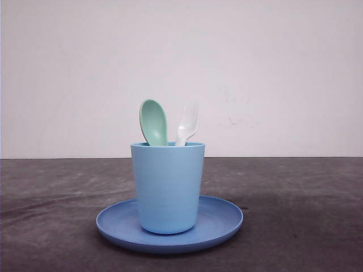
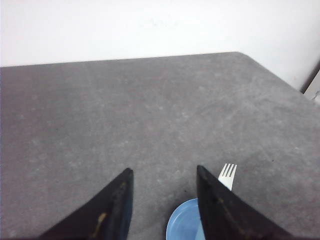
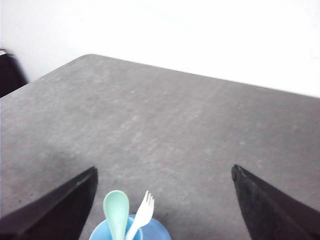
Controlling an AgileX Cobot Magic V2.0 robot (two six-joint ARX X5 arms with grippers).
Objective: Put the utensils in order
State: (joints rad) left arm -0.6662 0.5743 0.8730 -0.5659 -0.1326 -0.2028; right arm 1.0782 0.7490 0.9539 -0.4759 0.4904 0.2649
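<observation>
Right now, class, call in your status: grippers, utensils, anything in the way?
Left gripper open, empty. Right gripper open, empty. Mint-green spoon and white fork standing in light blue cup, cup on blue plate. Nothing in the way.

You have no legible text, label, brand, number or sign to record in any view. The cup (image 1: pixel 168 187), plate (image 1: pixel 221 222), spoon (image 1: pixel 153 122), fork (image 1: pixel 187 123) and table (image 1: pixel 306 192) surfaces you see are all plain and unmarked.
</observation>
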